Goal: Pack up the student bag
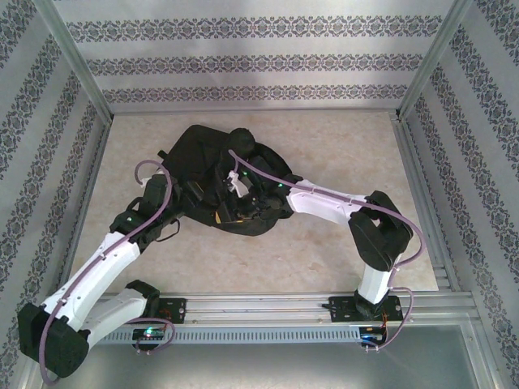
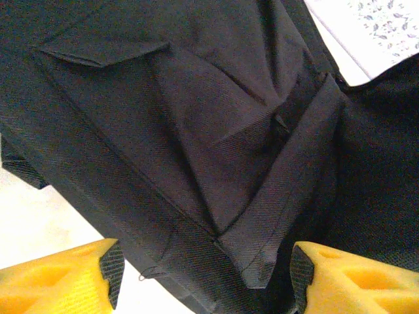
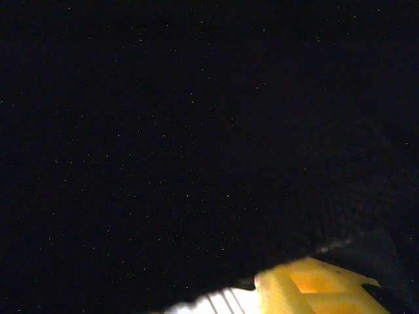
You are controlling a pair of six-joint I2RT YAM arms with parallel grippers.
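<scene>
The bag (image 1: 212,166) is laid mid-table (image 1: 324,255), reached by both arms. Its fold is straddled, ungripped, by the spread left gripper (image 2: 203,278); the right gripper's (image 1: 242,203) state, buried inside, cannot be told.

Top view: even soft light, mild glare on pale bench (image 1: 324,251), faint soft shadows. Left wrist: student bag (image 2: 216,131) weave sharp, left end effector (image 2: 206,278) blurry close-up. Right wrist: near black, speckled noise, bright sliver at bottom edge.
</scene>
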